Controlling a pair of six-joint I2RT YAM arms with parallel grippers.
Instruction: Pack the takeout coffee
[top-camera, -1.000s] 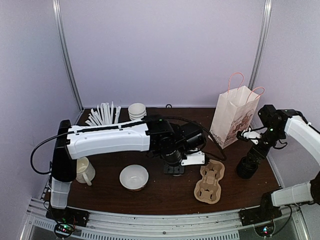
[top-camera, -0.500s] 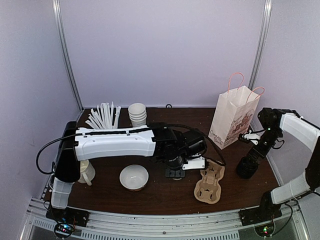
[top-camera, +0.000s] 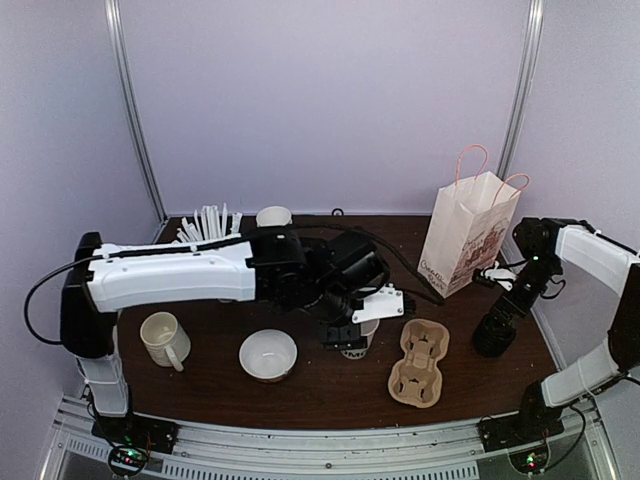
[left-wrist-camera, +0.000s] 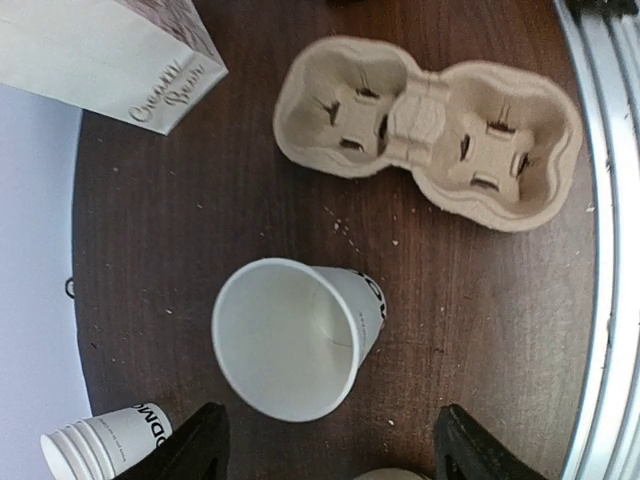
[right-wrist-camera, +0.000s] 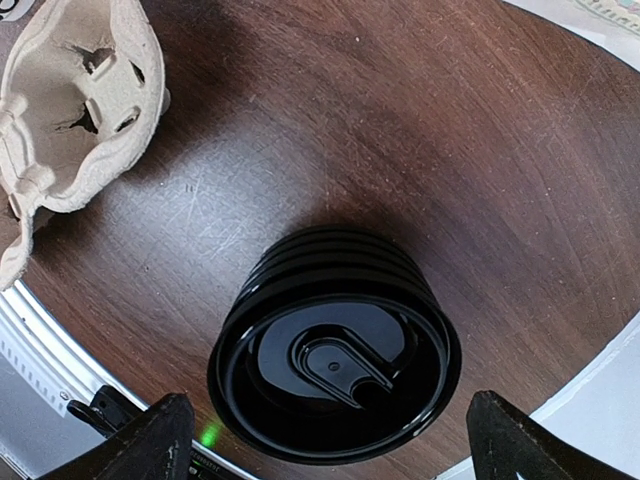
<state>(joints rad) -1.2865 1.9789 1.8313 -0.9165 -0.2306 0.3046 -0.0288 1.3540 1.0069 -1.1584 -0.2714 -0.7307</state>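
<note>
My left gripper has opened, letting the cup go. My right gripper hangs open, empty, over the lids: lid next.

Cup left of carrier; bag behind carrier.

Left gripper by cup — carrier, bag

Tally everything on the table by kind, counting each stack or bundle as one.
Paper bag: 1
Cup carrier: 1
Mug: 1
Bowl: 1
Loose paper cup: 1
Cup stack: 1
Lid stack: 1
Straw bundle: 1
Total: 8
</note>
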